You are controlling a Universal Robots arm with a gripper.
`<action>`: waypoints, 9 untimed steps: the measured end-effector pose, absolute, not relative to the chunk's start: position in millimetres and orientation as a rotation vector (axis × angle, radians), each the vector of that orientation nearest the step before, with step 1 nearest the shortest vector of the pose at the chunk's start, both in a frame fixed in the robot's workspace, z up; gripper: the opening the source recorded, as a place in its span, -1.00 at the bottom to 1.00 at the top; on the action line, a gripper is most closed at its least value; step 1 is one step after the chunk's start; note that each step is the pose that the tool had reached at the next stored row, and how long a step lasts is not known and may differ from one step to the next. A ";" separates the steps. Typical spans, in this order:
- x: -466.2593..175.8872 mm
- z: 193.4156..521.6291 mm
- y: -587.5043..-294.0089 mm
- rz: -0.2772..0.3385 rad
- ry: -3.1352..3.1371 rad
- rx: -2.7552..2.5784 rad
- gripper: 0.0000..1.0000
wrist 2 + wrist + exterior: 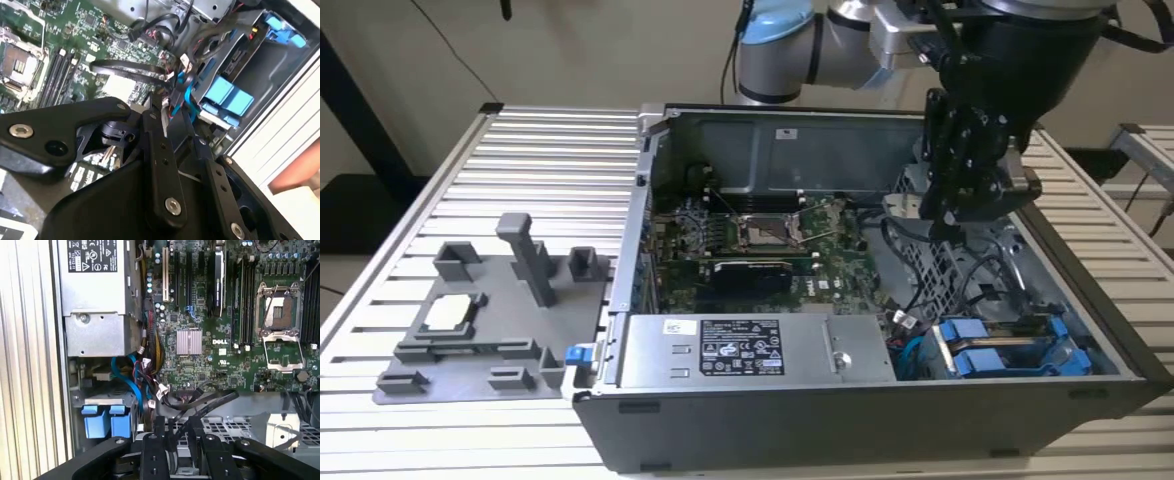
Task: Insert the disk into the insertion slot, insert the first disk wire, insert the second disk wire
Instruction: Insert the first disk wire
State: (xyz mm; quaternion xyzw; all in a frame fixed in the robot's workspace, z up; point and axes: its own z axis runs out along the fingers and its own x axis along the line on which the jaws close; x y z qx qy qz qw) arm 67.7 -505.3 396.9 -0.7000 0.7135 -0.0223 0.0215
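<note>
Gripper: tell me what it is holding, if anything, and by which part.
Cannot be told. The gripper sits among the black wires beside the drive cage in the computer case; whether it grips one is hidden.

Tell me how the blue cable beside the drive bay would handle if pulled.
Probably floppy: the blue cable curves loosely beside the power supply. Likely light, being thin and flat. It may snag, since other wires crowd it.
</note>
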 end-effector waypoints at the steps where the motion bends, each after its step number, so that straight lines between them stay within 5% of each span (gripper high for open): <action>1: 66.6 397.0 -505.3 -0.079 2.212 -2.176 -0.34; 9: 65.9 395.8 -503.4 -0.201 2.164 -2.245 -0.34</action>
